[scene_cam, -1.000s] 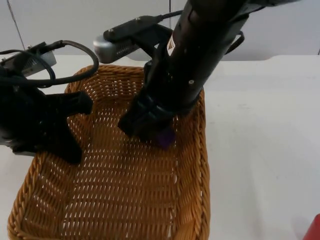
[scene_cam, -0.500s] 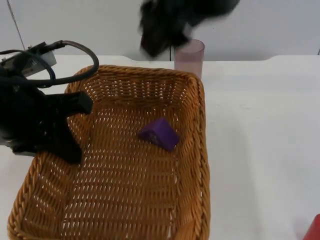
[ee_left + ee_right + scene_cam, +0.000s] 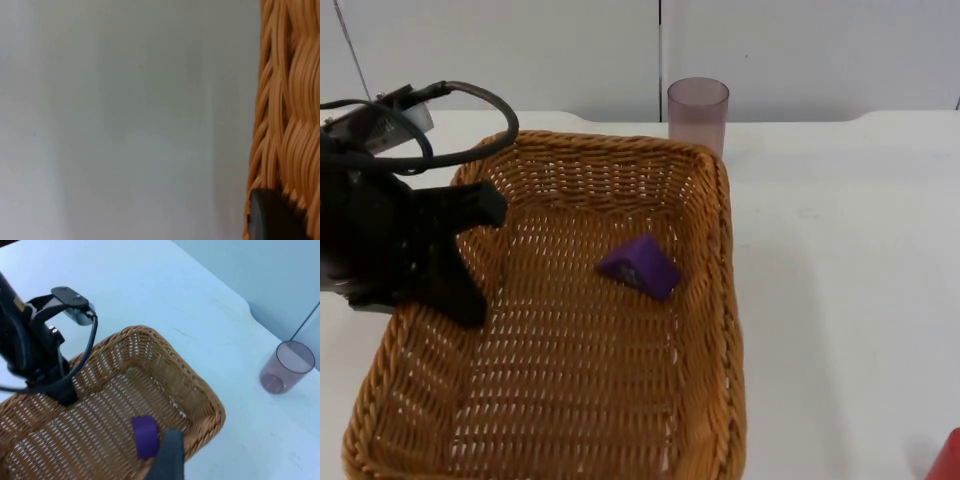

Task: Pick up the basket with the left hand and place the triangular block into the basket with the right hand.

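1. Nearest, at the near right corner of the white table: a red object, cut off by the edge and too little of it in sight to name.
2. Left of that, well apart from it: a large rectangular woven basket, honey-brown wicker, open side up, stretching from the near edge towards the far side of the table.
3. On the basket's left wall, about halfway along: the left gripper, black, clenched on the wicker, one finger inside the wall and one outside. From the left wrist, the same woven wall standing upright right against the black fingertip, with bare table beside it.
4. Inside the basket, on its woven floor, in the farther half and nearer the right wall than the left: the triangular block, purple, lying tilted, touching neither wall and well apart from the left gripper.
5. High over the table, looking down on basket and block: the right gripper, holding nothing that can be seen; no telling whether released or clenched.
6. Beyond the basket's far right corner, just behind the rim: a translucent purple-tinted cup, upright on the table.
7. Farthest back: the grey partition wall, closing off the table.
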Robot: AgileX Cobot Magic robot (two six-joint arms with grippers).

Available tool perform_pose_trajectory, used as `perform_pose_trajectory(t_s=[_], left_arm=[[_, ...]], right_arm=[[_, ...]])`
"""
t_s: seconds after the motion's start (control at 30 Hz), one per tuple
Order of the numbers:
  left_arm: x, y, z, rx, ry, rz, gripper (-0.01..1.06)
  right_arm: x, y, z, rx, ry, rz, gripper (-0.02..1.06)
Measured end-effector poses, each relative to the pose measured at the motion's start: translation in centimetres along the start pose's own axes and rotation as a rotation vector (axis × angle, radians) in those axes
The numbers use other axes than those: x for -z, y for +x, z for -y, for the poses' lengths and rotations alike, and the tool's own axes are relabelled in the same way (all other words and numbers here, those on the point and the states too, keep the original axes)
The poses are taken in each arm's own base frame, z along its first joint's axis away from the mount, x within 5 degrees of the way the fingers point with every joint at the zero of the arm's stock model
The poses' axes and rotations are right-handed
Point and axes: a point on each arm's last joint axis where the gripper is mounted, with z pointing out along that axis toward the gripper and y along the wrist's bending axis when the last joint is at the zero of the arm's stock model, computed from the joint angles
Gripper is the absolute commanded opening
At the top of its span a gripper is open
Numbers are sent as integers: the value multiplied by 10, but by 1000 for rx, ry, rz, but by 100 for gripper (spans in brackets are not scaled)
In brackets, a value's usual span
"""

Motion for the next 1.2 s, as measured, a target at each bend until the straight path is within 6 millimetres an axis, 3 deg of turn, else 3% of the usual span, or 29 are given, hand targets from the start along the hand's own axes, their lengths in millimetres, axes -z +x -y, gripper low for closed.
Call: perform_pose_trajectory(t_s=[0.1, 0.33, 0.47, 0.8, 1.13, 1.17, 1.2], left_arm=[[-4, -3, 0, 12, 7, -5, 0], [-21, -27, 25, -22, 42, -6, 0], [-54, -55, 47, -56, 56, -31, 0], [-110, -102, 55, -57, 67, -35, 0], [-144, -98, 54, -60, 52, -94, 1], [-145, -98, 54, -61, 52, -97, 5], [-146, -97, 54, -60, 51, -100, 15]], right_arm=[[12, 9, 0, -14, 1, 29, 73], [39, 29, 0, -62, 4, 100, 73], [59, 40, 0, -100, 5, 141, 73], [93, 47, 3, -141, 9, 232, 73], [100, 49, 4, -143, 14, 253, 73], [100, 49, 4, -140, 18, 253, 73], [100, 49, 4, -137, 22, 253, 73]])
